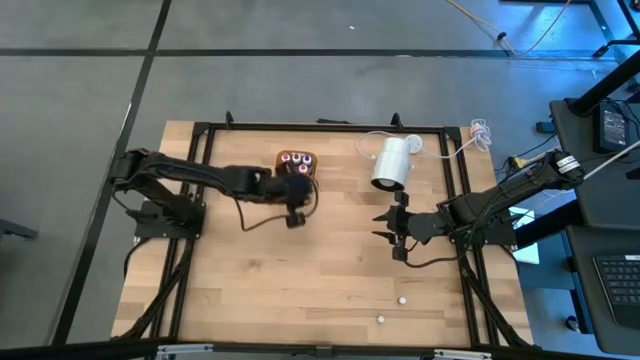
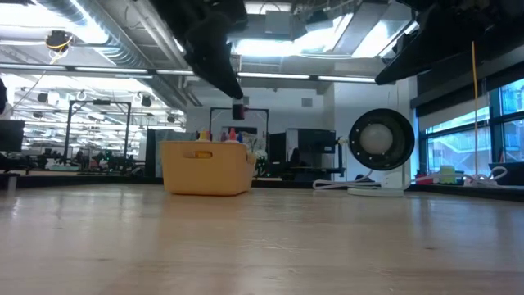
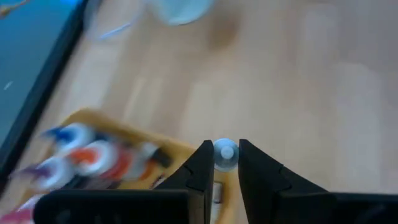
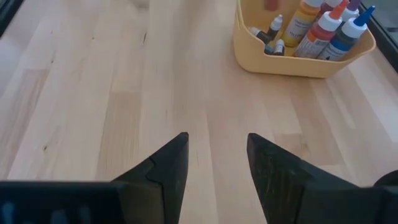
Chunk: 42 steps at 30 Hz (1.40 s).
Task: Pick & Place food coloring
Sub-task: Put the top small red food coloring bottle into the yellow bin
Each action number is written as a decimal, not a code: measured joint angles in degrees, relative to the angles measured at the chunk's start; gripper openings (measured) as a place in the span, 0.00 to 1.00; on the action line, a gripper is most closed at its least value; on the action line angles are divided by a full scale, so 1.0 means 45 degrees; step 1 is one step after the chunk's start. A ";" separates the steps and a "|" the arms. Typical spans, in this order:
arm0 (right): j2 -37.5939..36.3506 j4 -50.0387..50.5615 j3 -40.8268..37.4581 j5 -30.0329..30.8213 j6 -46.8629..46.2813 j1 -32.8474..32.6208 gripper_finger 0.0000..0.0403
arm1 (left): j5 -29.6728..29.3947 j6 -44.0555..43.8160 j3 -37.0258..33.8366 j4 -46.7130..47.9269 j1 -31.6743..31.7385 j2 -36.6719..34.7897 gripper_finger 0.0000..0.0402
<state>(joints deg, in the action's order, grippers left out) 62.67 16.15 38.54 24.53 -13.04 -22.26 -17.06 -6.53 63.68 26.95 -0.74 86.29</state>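
A small food coloring bottle (image 3: 225, 154) is gripped at its cap by the left hand (image 3: 222, 163), at the tray's (image 1: 312, 157) 6 o'clock edge. It is judged light and slippery. The right hand (image 4: 216, 163) is held open.

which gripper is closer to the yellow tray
Left. The left gripper hangs beside the yellow tray, shut on a small bottle; the right gripper waits farther away.

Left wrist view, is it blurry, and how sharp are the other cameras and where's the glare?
Left wrist view: soft and smeared, the bottles in the yellow tray streaked, though the small bottle pinched in the left gripper reads clearly. Right wrist view: sharp, wood grain crisp past the open right gripper. Low view: arms silhouetted against bright ceiling lights. High view: evenly lit, no glare.
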 joint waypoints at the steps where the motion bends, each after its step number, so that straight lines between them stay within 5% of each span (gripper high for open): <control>1: -0.0005 -0.0001 0.0000 0.0000 0.0000 0.0000 0.41 | -0.0177 -0.0233 0.0000 0.0220 0.0181 -0.0146 0.13; 6: -0.0004 -0.0035 -0.0184 0.0123 0.0005 0.0004 0.41 | -0.0296 -0.1264 -0.0551 -0.0169 0.1154 -0.0296 0.13; 15: 0.0000 -0.0062 -0.0738 0.1374 0.0006 0.0005 0.41 | 0.0807 -0.2433 -0.3760 -0.4657 0.2275 -0.0270 0.13; 42: -0.0005 -0.0201 -0.0733 0.1438 0.0049 0.0005 0.41 | 0.0384 -0.2849 -0.4697 -0.4511 0.2357 -0.0270 0.18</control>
<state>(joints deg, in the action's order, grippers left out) 62.65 15.25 35.24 31.00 -12.82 -22.24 -15.33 -19.35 42.54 6.66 9.87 85.08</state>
